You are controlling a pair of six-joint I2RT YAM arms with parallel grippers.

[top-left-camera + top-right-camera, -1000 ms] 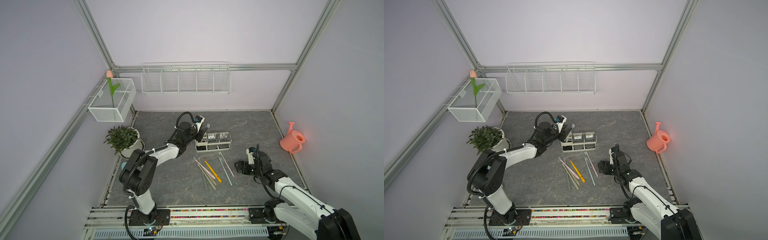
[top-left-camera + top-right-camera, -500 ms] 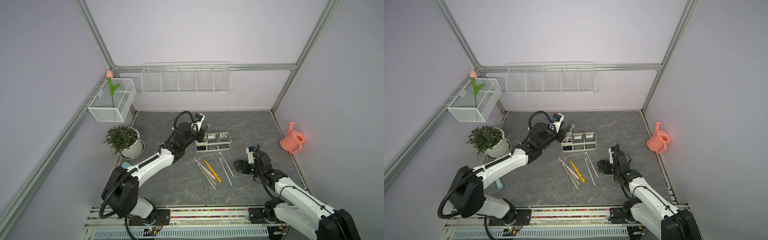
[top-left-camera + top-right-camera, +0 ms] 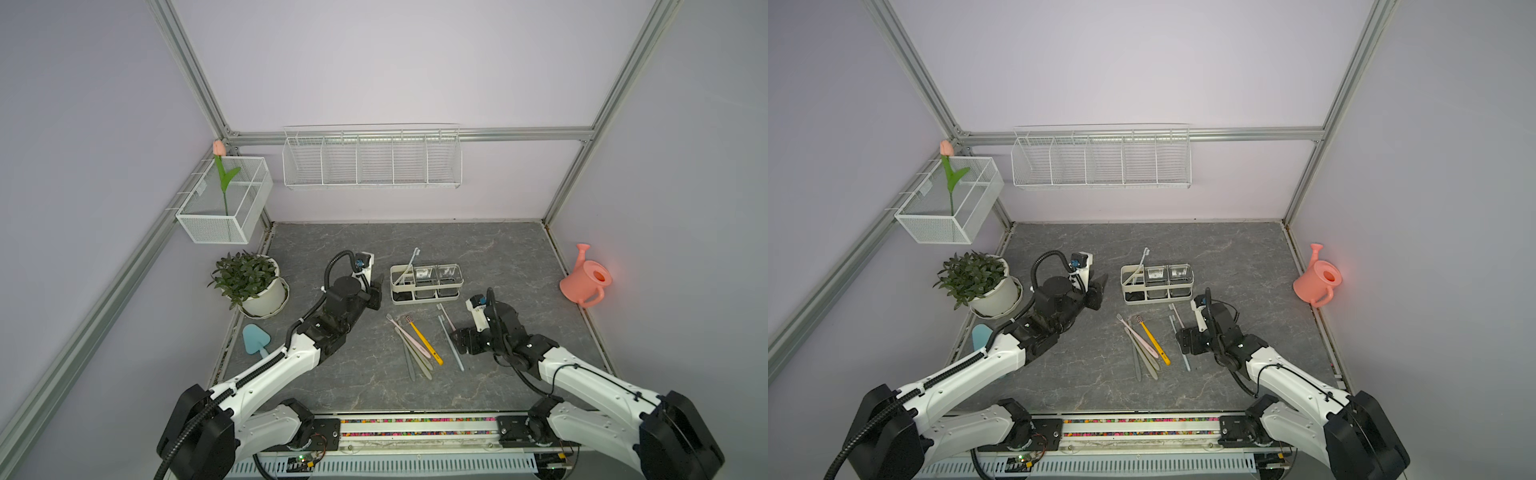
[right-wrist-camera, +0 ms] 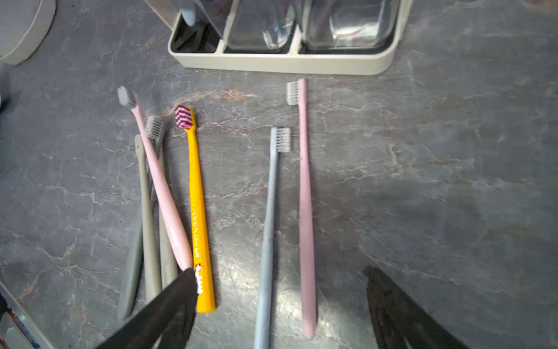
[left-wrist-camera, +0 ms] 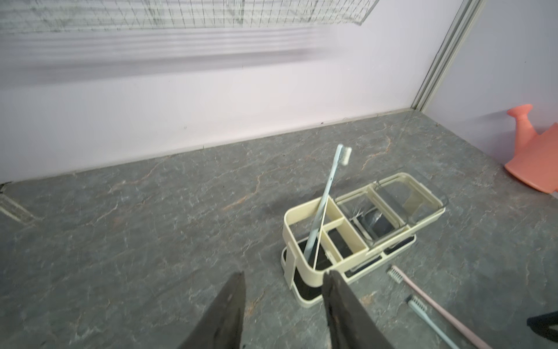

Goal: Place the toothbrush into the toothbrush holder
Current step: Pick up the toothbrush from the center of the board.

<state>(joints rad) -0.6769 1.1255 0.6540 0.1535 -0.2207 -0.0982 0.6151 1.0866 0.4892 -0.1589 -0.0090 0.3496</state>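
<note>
- In both top views, the toothbrush (image 3: 409,266) leans in the cup-free end compartment of the toothbrush holder (image 3: 427,300), the end nearest the left gripper (image 3: 377,286).
- Left wrist view: the left gripper (image 5: 283,273) has its jaws parted and empty, just short of the toothbrush holder (image 5: 347,266).
- Right wrist view: the right gripper (image 4: 279,269) has its jaws spread wide and holds nothing, above the loose toothbrushes (image 4: 196,211) on the table (image 4: 437,181).

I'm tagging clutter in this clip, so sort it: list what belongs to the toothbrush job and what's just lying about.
Job: toothbrush holder; light blue toothbrush leaning in its end compartment; on the table, yellow toothbrush, pink toothbrush, second pink toothbrush, blue-grey toothbrush, grey toothbrushes.
Lying about: potted plant, watering can, blue trowel, wire basket, mesh box, tulip.
</note>
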